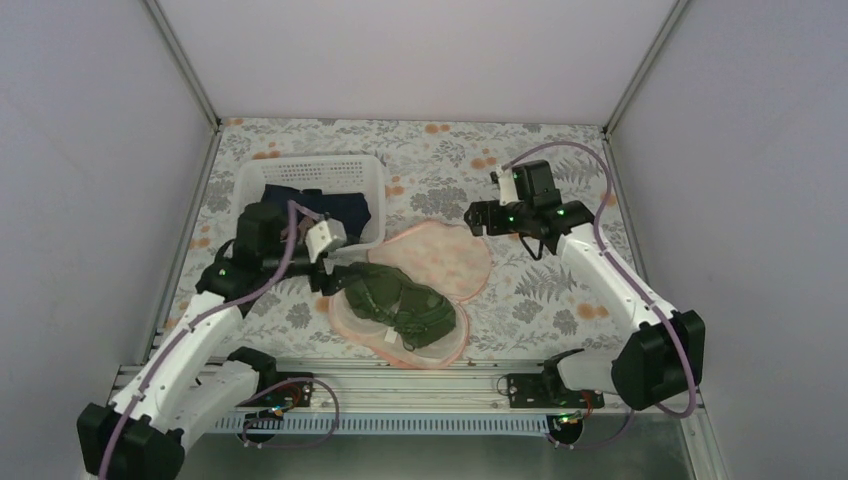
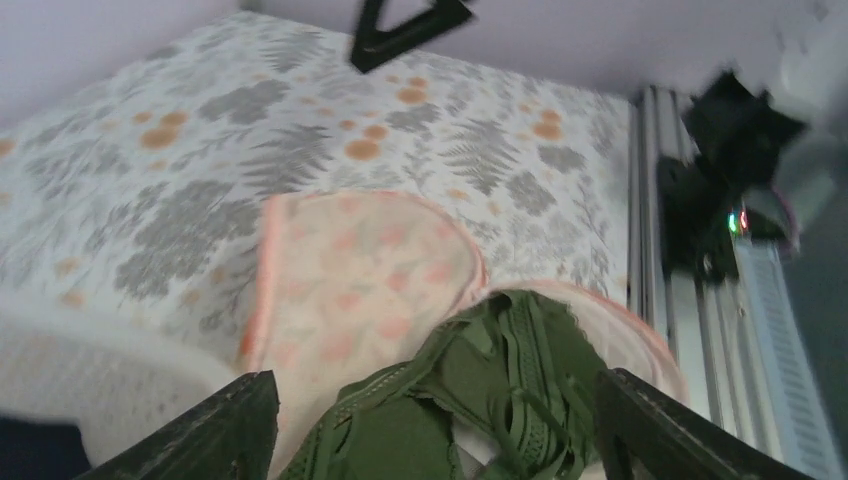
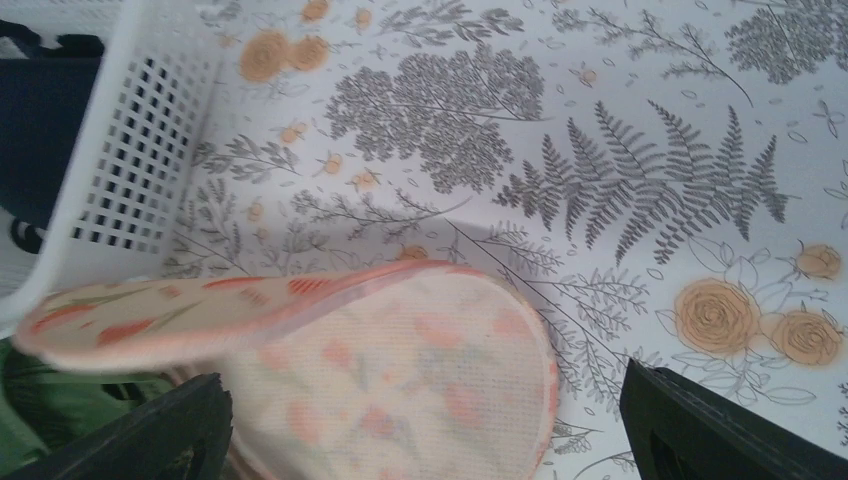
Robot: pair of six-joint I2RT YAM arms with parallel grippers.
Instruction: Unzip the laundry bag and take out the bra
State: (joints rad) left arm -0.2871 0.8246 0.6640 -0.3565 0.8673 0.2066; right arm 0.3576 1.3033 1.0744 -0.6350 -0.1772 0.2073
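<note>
The laundry bag (image 1: 445,255) lies open in the middle of the table, its peach flap folded back to the right and its lower half (image 1: 400,352) toward the near edge. The olive-green bra (image 1: 400,300) lies on the lower half. My left gripper (image 1: 325,275) is open at the bra's left end. In the left wrist view its fingers (image 2: 225,430) stand wide on either side of the bra (image 2: 500,380), with the bag flap (image 2: 370,270) behind. My right gripper (image 1: 480,218) is open and empty, hovering over the flap's far right part (image 3: 400,370). A bit of the bra (image 3: 40,410) shows under the flap.
A white slotted basket (image 1: 310,175) holding a navy cloth (image 1: 325,205) stands at the back left, close behind the left gripper; it also shows in the right wrist view (image 3: 130,150). A metal rail (image 1: 420,385) runs along the near edge. Walls enclose the table.
</note>
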